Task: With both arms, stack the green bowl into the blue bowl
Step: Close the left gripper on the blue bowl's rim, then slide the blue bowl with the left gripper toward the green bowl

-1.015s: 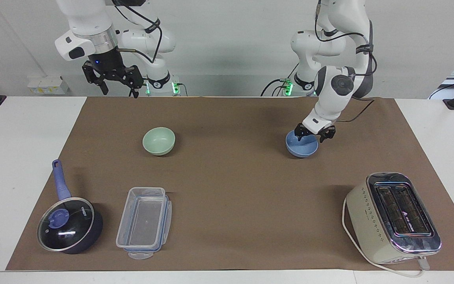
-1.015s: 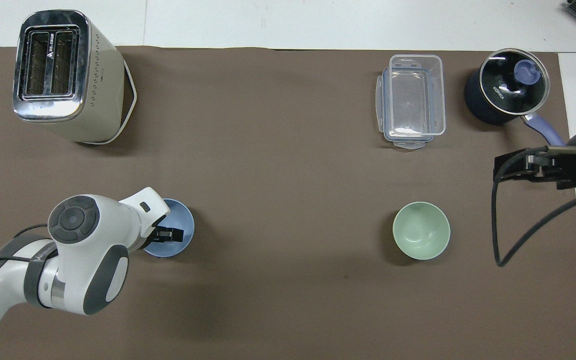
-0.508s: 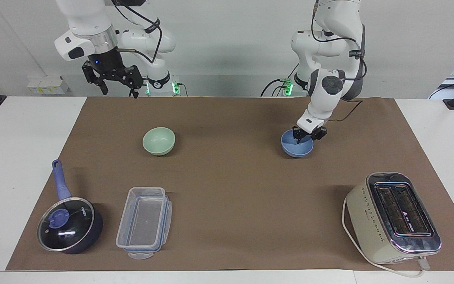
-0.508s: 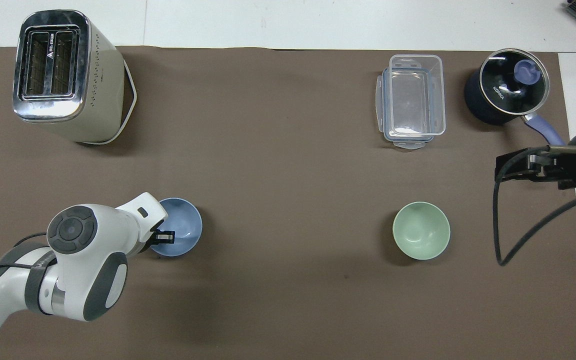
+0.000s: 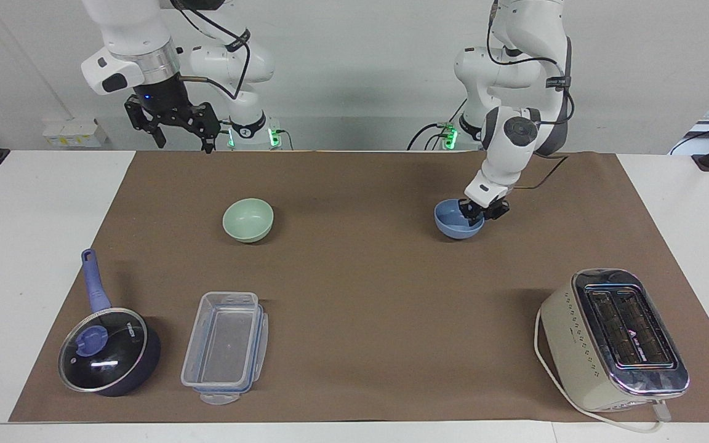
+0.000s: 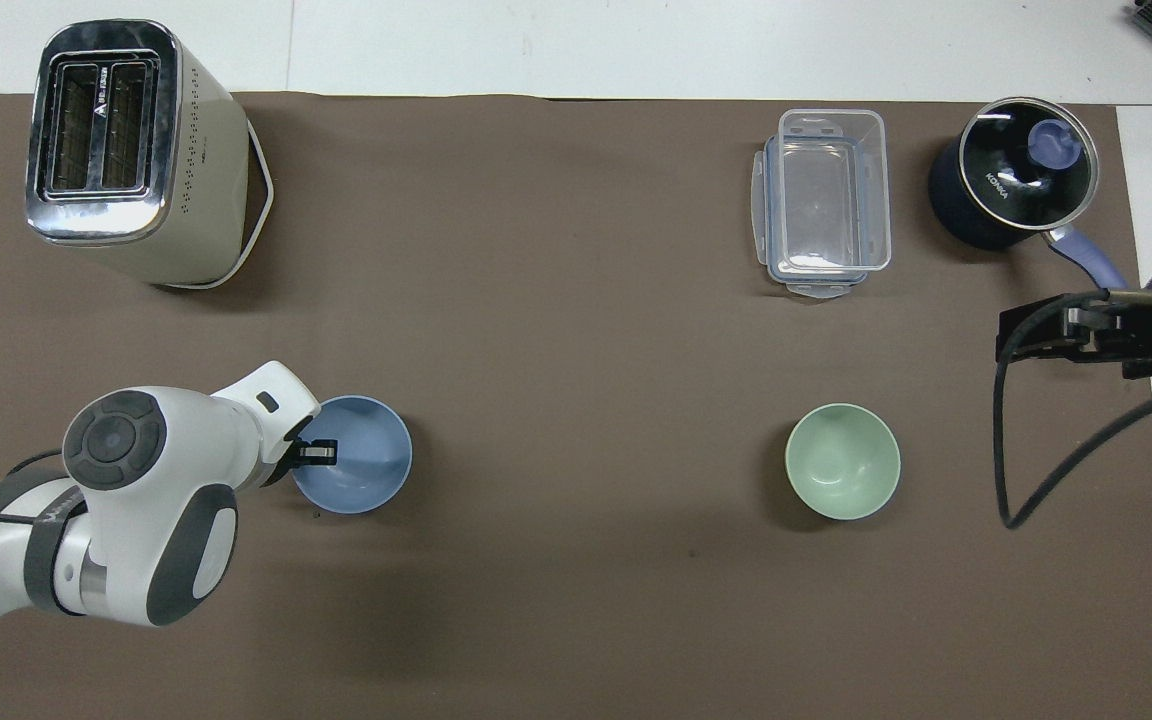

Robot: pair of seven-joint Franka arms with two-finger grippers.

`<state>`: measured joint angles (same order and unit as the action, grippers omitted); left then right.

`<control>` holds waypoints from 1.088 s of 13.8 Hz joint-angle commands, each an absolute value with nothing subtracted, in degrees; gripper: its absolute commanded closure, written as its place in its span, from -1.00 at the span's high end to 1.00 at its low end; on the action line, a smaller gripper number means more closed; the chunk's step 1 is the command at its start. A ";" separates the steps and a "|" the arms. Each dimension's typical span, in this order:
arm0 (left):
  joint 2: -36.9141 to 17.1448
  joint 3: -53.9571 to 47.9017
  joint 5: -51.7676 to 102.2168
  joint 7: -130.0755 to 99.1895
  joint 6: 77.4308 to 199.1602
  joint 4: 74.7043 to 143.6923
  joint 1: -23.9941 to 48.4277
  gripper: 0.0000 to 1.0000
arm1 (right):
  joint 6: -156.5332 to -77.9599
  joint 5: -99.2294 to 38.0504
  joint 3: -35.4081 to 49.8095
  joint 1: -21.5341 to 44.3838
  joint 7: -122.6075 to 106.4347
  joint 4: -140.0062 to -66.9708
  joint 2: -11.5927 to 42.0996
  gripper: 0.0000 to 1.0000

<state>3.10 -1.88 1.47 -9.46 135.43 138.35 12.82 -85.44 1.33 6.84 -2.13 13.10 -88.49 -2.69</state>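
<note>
Right now the left pincer is clamped on the rim of the blue bowl, gripping the edge that faces the left arm's end of the table, one finger inside the bowl and one outside. In the facing view the bowl looks slightly tilted under the grip, and whether its base touches the brown mat cannot be told. From overhead the left pincer shows at the bowl's rim, with the white wrist covering the edge next to it.

The green bowl sits upright on the mat, well apart from that pincer, toward the right arm's end of the table, and nothing touches it.

The right pincer waits up in the air near its arm's base, its fingers spread apart and holding nothing, well clear of the green bowl.
</note>
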 commanded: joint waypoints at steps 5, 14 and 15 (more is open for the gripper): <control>-2.54 -1.85 4.65 -7.65 121.21 123.15 11.25 -1.00 | -84.64 1.14 7.03 -3.25 11.60 -88.24 -2.64 1.00; -2.81 -2.55 16.96 -5.44 127.78 124.36 21.86 -1.00 | -84.46 1.14 7.03 -4.04 11.60 -88.24 -2.64 1.00; -2.55 -2.64 17.22 -6.84 127.97 124.80 23.19 -1.00 | -84.46 1.23 7.03 -4.04 11.60 -88.24 -2.64 1.00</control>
